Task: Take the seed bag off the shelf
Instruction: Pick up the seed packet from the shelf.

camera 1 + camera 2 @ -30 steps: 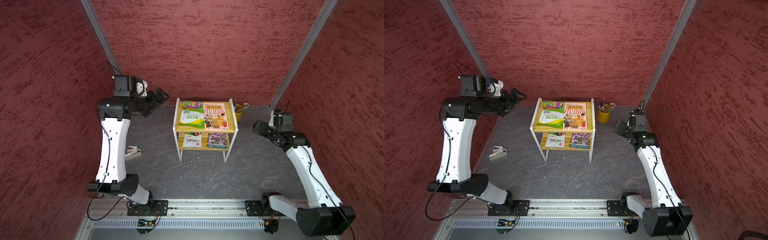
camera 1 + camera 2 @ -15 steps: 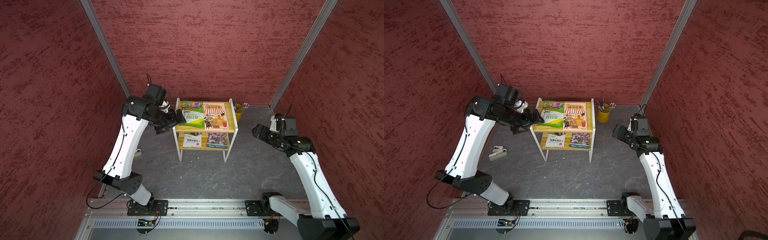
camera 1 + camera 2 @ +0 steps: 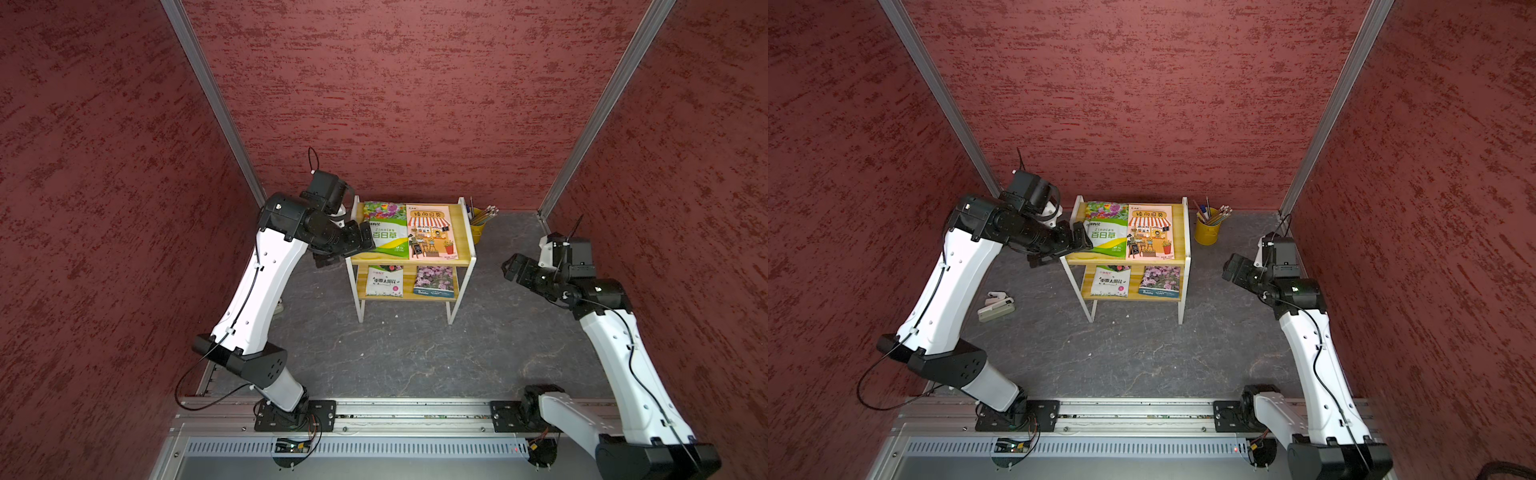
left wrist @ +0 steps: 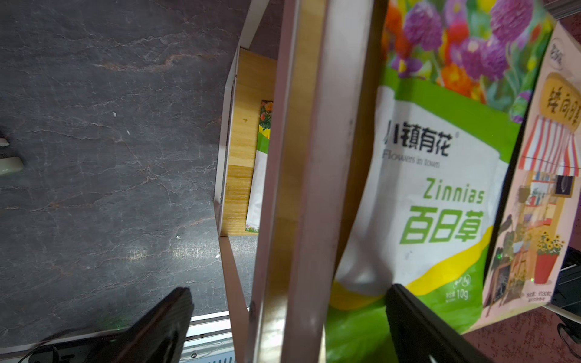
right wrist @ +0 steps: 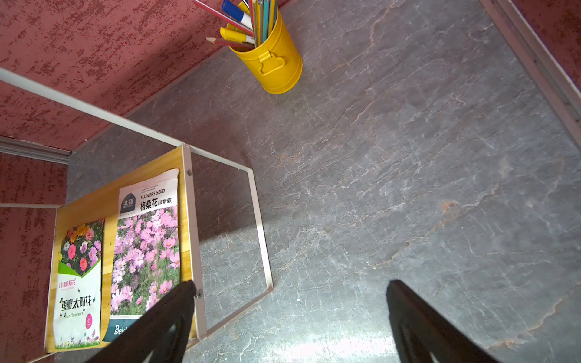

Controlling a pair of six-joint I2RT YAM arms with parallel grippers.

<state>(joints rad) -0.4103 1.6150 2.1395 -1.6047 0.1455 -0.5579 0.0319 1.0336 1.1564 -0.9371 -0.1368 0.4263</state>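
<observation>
The green seed bag point(image 3: 386, 232) lies on the top board point(image 3: 464, 237) of the shelf point(image 3: 454, 305), mid-frame. The left gripper point(image 3: 351, 249), jaws spread, straddles board and bag edge; better to rise and pinch the bag alone. The right gripper point(image 3: 509, 269) hangs spread at right.

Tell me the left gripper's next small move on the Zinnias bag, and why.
Probably shift the left gripper farther over the Zinnias bag: its jaws are open, one finger over the bag's corner, the other outside the shelf edge, gripping nothing.
</observation>
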